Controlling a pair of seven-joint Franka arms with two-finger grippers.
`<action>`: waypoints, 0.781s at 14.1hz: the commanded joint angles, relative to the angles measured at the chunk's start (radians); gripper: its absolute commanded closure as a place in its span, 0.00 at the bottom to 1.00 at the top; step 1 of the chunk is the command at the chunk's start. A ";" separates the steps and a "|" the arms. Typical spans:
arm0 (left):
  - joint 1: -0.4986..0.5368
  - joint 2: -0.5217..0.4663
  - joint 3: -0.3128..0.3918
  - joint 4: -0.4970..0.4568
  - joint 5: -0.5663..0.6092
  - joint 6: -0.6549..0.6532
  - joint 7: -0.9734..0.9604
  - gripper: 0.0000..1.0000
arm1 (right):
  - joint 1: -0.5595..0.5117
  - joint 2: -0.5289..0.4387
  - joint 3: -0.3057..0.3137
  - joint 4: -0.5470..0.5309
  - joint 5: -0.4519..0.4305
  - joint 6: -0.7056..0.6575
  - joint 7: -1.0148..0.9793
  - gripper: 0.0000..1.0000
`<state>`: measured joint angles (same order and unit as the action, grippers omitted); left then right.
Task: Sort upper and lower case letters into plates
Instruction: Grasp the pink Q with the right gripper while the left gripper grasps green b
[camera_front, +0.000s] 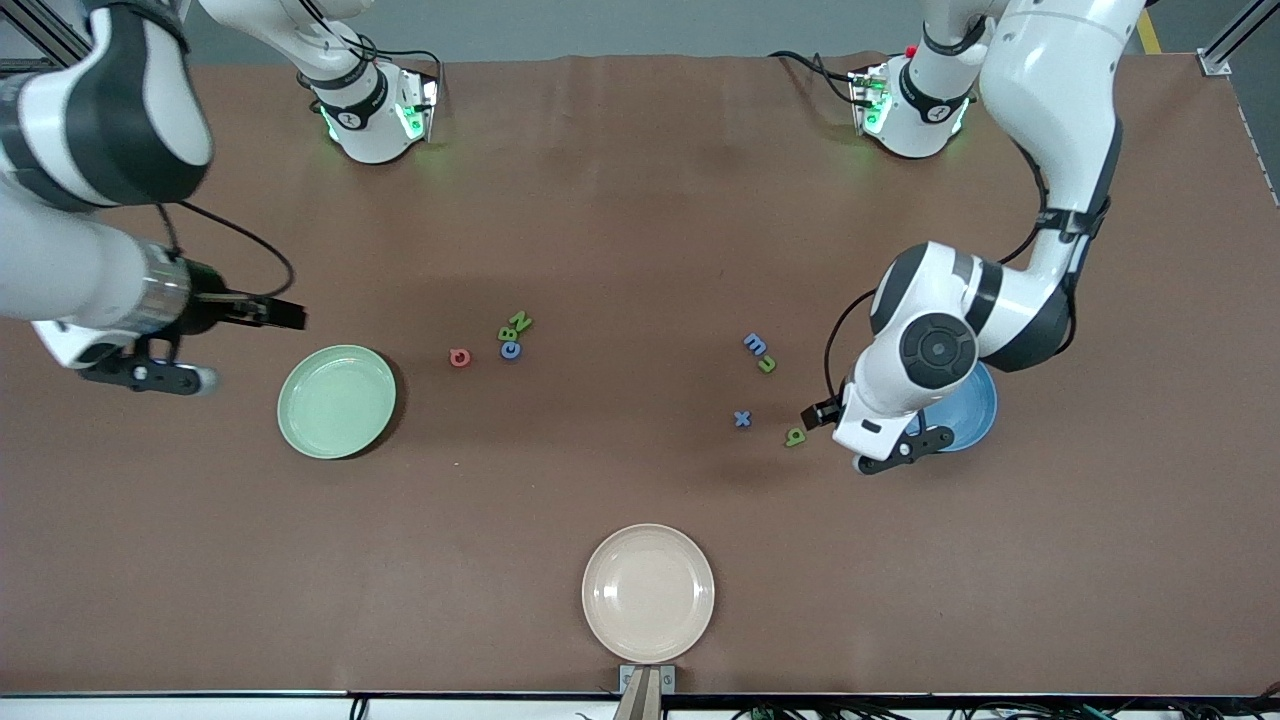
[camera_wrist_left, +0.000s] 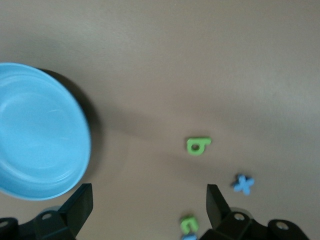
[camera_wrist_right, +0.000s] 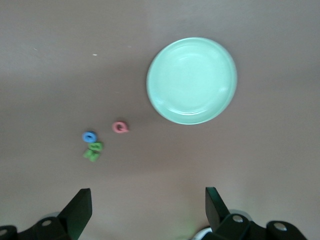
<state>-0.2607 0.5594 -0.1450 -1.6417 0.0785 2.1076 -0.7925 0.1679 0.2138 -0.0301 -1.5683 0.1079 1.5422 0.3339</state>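
The mint green plate (camera_front: 337, 401) lies toward the right arm's end of the table, the blue plate (camera_front: 975, 405) toward the left arm's end, partly hidden under the left arm. Between them lie small letters: a red one (camera_front: 459, 357), a blue and two green ones (camera_front: 513, 336) bunched together, a blue m (camera_front: 755, 344) touching a green one (camera_front: 766, 364), a blue x (camera_front: 742, 419) and a green q shape (camera_front: 795, 436). My left gripper (camera_wrist_left: 148, 197) hangs open over bare table between the blue plate (camera_wrist_left: 35, 130) and the green q shape (camera_wrist_left: 198, 145). My right gripper (camera_wrist_right: 148, 197) hangs open, high beside the mint plate (camera_wrist_right: 192, 80).
A cream-beige plate (camera_front: 648, 592) sits near the table's front edge, in the middle. Both arm bases (camera_front: 370, 110) (camera_front: 915, 105) stand along the table's back edge. Brown table surface stretches wide around the letters.
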 joint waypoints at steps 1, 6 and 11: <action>-0.012 0.037 -0.001 -0.027 0.023 0.122 -0.073 0.00 | 0.019 -0.073 -0.007 -0.204 0.045 0.155 0.086 0.00; -0.035 0.117 0.001 -0.035 0.027 0.268 -0.091 0.00 | 0.103 -0.093 -0.007 -0.510 0.045 0.531 0.201 0.00; -0.035 0.158 0.001 -0.033 0.049 0.353 -0.110 0.01 | 0.173 -0.013 -0.010 -0.662 0.042 0.872 0.270 0.00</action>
<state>-0.2937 0.7082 -0.1455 -1.6758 0.0981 2.4375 -0.8717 0.3364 0.1910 -0.0299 -2.1845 0.1407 2.3461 0.5904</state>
